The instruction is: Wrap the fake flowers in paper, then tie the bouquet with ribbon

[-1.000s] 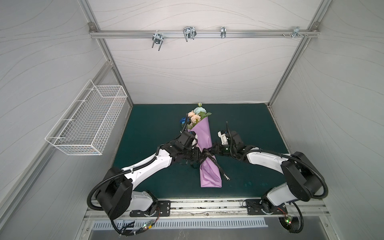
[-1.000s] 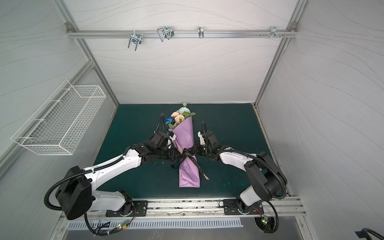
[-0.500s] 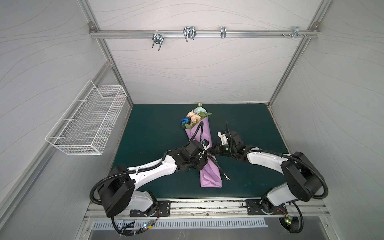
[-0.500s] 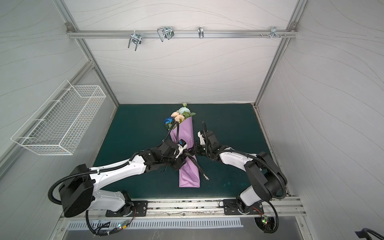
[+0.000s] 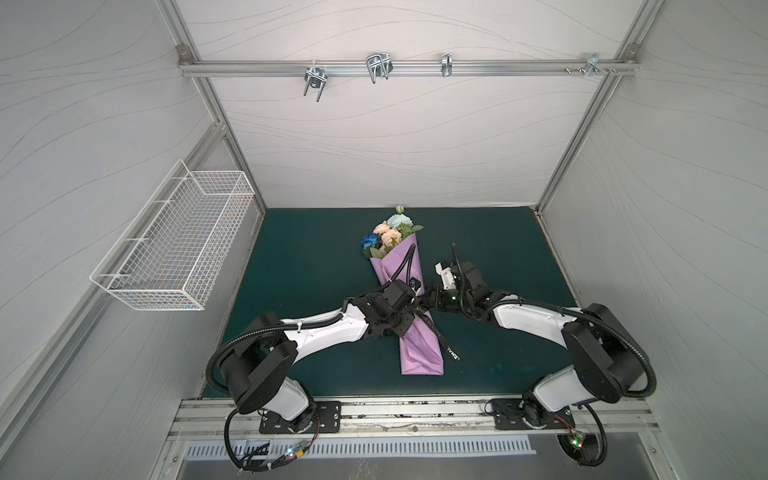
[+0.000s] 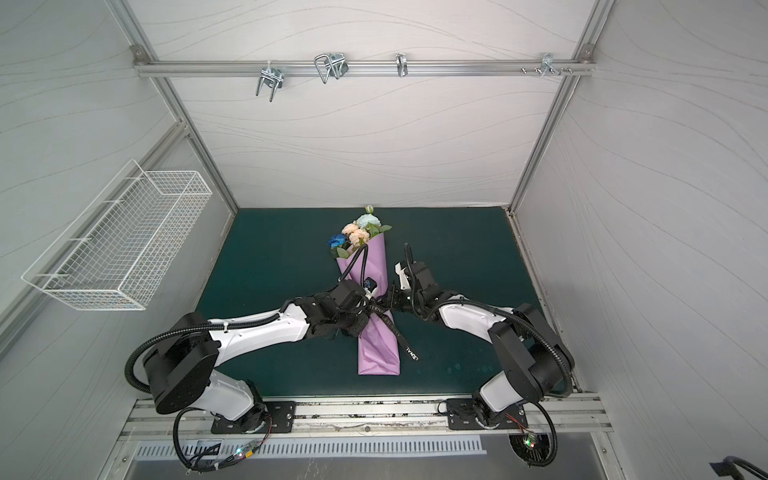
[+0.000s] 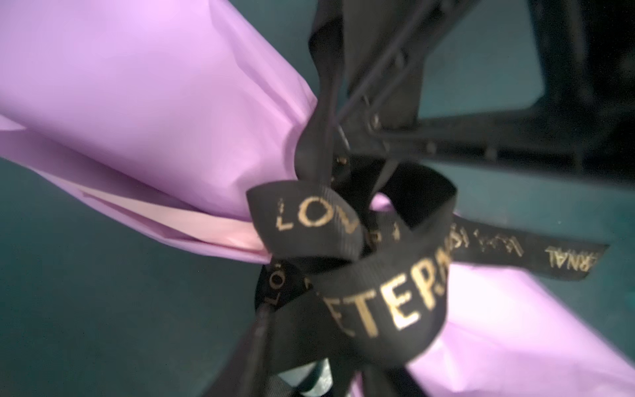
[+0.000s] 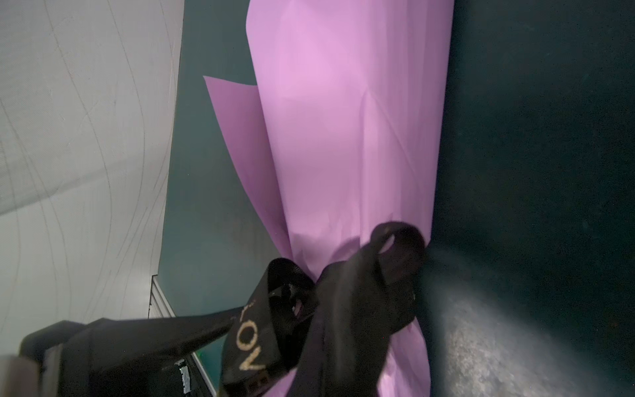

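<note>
now right end effector (image 5: 429, 301) clamped on black ribbon (image 7: 388, 292) around bouquet (image 5: 388, 235); left end effector (image 5: 413, 318) state unclear.

Your top views: bright, even, soft shadows. Wrist views dim; ribbon (image 7: 309, 220) against paper (image 7: 154, 103) blurs, mat (image 8: 532, 172) beside paper murky, grainy.

Peach, pale blue-white and deep blue bouquet of fake flowers (image 5: 388, 235) with green leaves, lilac paper wrap (image 7: 154, 103) around the bouquet, pink underside, black ribbon (image 7: 388, 292) with gold lettering, dark teal mat (image 5: 311, 270) beneath the bouquet
</note>
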